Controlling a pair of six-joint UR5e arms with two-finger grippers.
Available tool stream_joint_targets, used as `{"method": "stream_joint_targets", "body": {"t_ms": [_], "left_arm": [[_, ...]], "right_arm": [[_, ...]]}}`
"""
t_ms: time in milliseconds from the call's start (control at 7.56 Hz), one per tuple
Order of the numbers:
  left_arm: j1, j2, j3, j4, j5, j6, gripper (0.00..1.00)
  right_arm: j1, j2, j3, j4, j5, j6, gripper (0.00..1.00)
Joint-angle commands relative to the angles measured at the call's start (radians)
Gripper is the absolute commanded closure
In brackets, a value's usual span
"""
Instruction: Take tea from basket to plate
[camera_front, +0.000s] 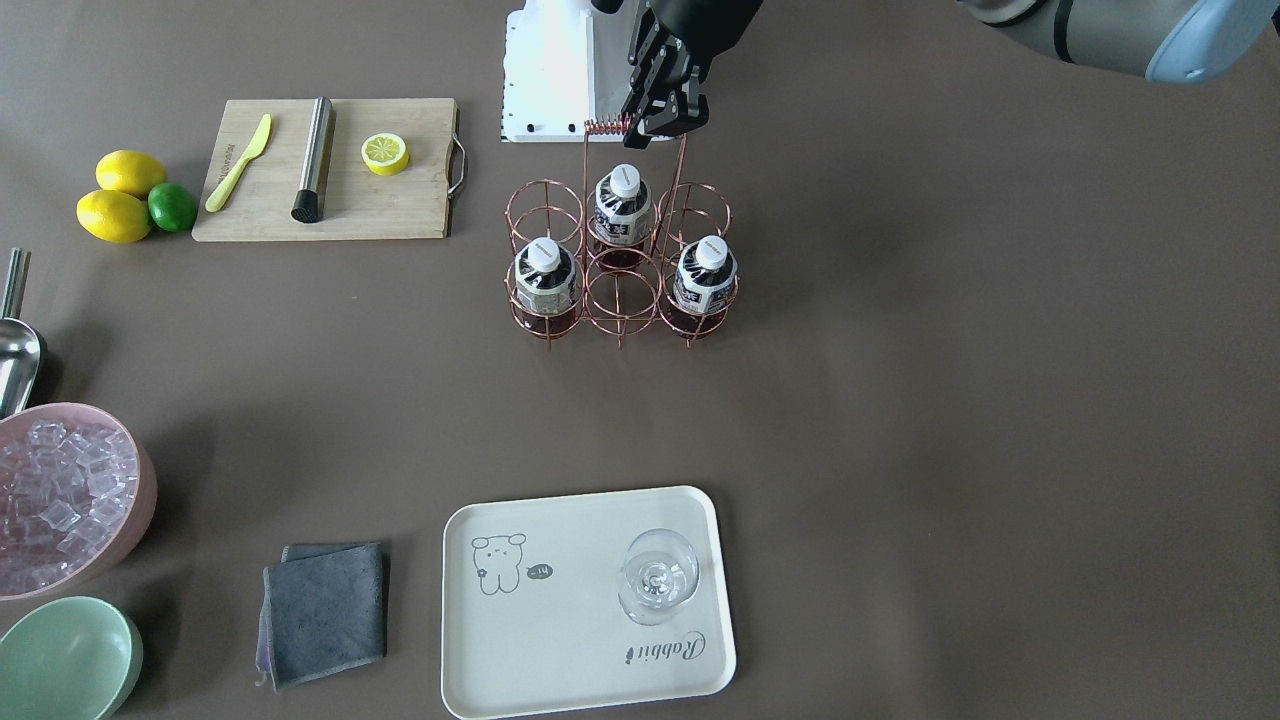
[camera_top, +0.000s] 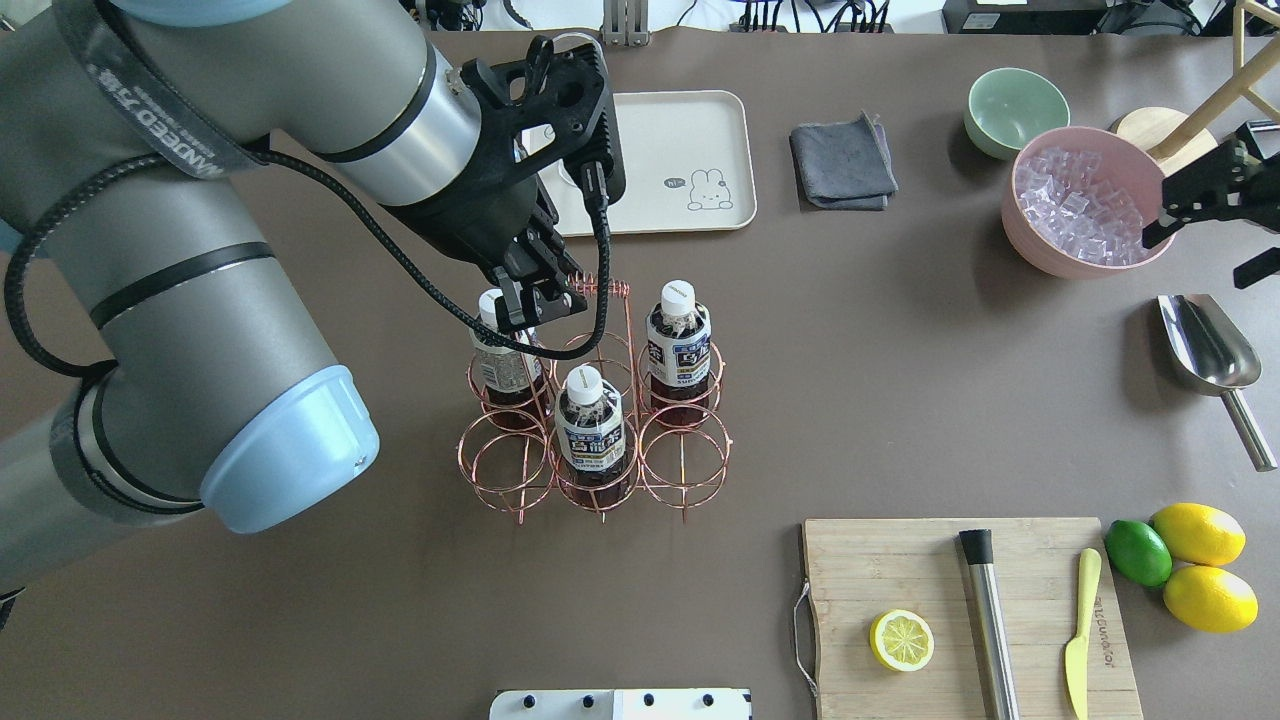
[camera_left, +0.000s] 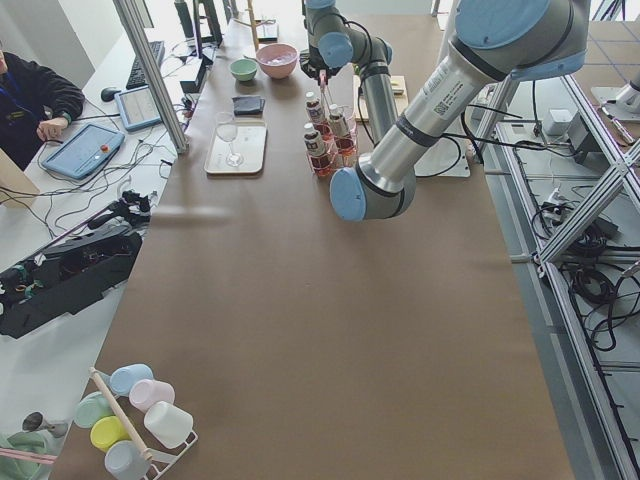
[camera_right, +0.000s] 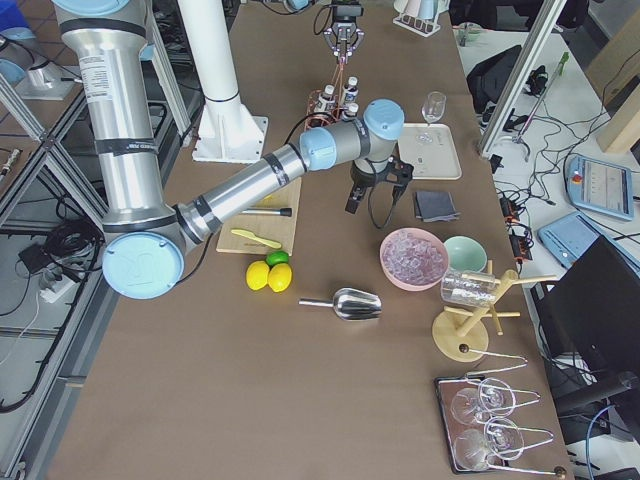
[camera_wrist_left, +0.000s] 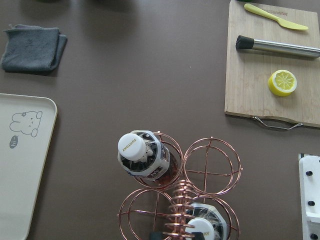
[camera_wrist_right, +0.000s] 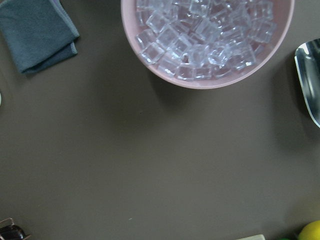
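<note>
Left gripper (camera_top: 530, 305) clamped on handle of basket (camera_top: 690, 470); three tea bottles (camera_top: 590, 420) stand inside. Right gripper (camera_top: 1195, 258), jaws apart, beside ice bowl (camera_top: 1030, 240).

Overall light: bright and even, from above; the brown table (camera_front: 900, 400) varies in tone, with shadows and paler sheen patches.
Shadows: soft and short. A dim patch lies on the table against the pink bowl (camera_wrist_right: 165, 82) in the right wrist view, and another beside it in the front-facing view.
Glare: small highlights on the metal scoop (camera_top: 1205, 345), the ice cubes (camera_wrist_right: 210, 35) and the stemmed glass (camera_front: 657, 577).
Focus: fixed views sharp; the right wrist view slightly soft.
Side views: wide-angle. The aluminium post (camera_left: 150, 70) leans, and far things are too small for detail.
Whites: the cream tray (camera_front: 590, 640) is pale but not blown out.
</note>
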Motion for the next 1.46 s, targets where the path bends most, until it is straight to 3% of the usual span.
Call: {"method": "stream_joint_targets", "body": {"t_ms": [0,529,794,1059,1324], "left_arm": [[0.001,0.009,0.031,-0.052,0.0,0.0,1.0],[-0.001,0.009,0.031,-0.052,0.002,0.0,1.0],[-0.002,0.012,0.033,-0.053,-0.001,0.0,1.0],[-0.005,0.015,0.028,-0.053,-0.006,0.0,1.0],[-0.007,0.015,0.029,-0.053,-0.006,0.0,1.0]], "right_arm": [[-0.218,0.251,-0.019,0.0,-0.008,0.418,0.0],[-0.388,0.528,-0.146,0.0,-0.031,0.702,0.0],[-0.436,0.567,-0.171,-0.002,-0.071,0.722,0.0],[-0.478,0.669,-0.272,-0.005,-0.081,0.757,0.0],[-0.481,0.697,-0.316,-0.005,-0.099,0.757,0.03]]}}
